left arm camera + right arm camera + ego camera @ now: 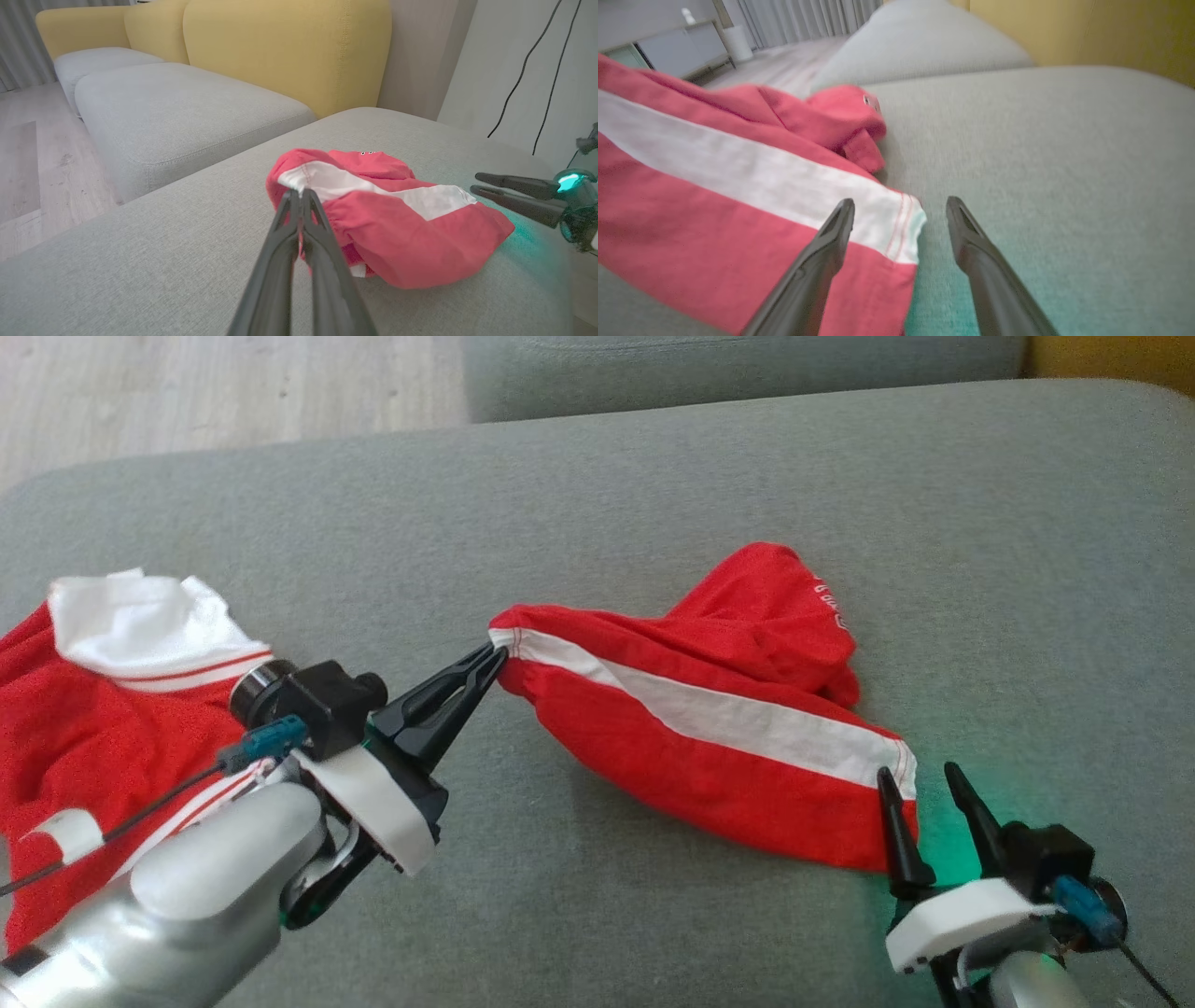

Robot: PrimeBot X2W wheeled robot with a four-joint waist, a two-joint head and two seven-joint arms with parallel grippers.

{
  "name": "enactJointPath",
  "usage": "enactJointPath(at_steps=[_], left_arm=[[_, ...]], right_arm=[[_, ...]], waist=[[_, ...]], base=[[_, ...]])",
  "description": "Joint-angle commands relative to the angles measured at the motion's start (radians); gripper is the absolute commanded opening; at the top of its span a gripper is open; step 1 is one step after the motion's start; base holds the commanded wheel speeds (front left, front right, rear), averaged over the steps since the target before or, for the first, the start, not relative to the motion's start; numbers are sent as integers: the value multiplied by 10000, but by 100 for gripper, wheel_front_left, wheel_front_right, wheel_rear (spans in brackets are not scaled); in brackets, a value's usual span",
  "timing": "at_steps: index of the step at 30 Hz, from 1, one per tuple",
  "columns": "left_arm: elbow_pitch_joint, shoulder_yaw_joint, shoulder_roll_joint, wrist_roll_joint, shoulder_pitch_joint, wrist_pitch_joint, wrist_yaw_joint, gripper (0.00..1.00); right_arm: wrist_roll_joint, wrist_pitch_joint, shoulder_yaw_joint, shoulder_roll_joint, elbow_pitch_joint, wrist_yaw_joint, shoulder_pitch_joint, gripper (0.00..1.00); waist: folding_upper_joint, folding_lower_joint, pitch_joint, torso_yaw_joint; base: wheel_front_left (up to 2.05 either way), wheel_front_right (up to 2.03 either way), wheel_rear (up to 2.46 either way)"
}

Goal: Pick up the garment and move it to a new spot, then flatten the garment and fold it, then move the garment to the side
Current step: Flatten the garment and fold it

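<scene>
The garment [709, 709] is red with a broad white stripe and lies bunched across the middle of the grey cushion [653, 476]. My left gripper [495, 658] is shut on its left corner, at the end of the white stripe, and the left wrist view shows that pinch [299, 193] on the garment [397, 233]. My right gripper [920, 779] stands open at the garment's right end. In the right wrist view its left finger [831, 242] lies over the hem of the garment [714, 186], and the right finger [971, 242] is over bare cushion.
A second red and white garment [112, 709] lies crumpled at the cushion's left edge, under my left forearm. Beyond the cushion are another grey seat [177, 102], a yellow sofa back [280, 46] and wooden floor [187, 392]. Cables [537, 70] hang on the wall.
</scene>
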State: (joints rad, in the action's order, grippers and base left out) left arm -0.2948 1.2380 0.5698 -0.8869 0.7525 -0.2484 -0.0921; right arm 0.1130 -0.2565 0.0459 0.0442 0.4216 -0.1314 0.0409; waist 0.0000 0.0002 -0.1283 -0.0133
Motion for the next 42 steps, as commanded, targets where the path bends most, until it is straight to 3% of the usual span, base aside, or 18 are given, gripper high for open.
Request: enactJointPath(at_steps=[1,8,9,11,12,15,19,26,33,38,42], left_arm=[[104,-563,177,78,323,-110,14,0],[-88,-774,-34,264,168,-128,-89,0],[-107,-802,-57,282,149,-129,-105,0],[-139,-863,-89,315,106,-130,-138,0],[-157,-892,-102,330,78,-131,-154,0],[-215,-966,-125,369,-44,-131,-195,0],[-144,-1289,-136,539,-302,-132,-216,0],[1203,-2517,373,665,-1421,-133,87,0],[3192,-3329,892,573,-1684,-132,238,0],[3923,-3751,1014,209,-579,486,66,0],[3175,-3850,570,131,1007,1011,-188,0]], right_arm=[[-80,33,123,60,111,7,477,100],[556,100,238,60,2122,7,1493,100],[734,99,372,60,2313,7,1579,80],[954,87,574,60,2610,7,1717,14],[1055,85,703,60,2739,7,1757,0],[1218,44,876,60,2929,7,1833,0],[404,-40,476,60,2280,7,1630,0],[97,-50,-142,83,-714,7,682,0],[172,527,-798,606,-3993,7,287,0],[573,1760,-793,1188,-5784,7,1408,0],[1310,2216,-642,1671,-5150,7,3284,0]], waist=[[0,-2,-104,189],[0,-2,-50,329],[0,-2,-34,340],[0,-2,1,344],[0,-2,31,340],[0,-2,156,299],[0,-2,589,221],[0,-2,1496,-124],[0,-2,1844,-165],[0,-2,1516,-134],[0,-2,622,44]], base=[[0,0,0],[0,0,0],[0,0,0],[0,0,0],[0,0,0],[0,0,0],[0,0,0],[0,0,0],[0,0,0],[0,0,0],[0,0,0]])
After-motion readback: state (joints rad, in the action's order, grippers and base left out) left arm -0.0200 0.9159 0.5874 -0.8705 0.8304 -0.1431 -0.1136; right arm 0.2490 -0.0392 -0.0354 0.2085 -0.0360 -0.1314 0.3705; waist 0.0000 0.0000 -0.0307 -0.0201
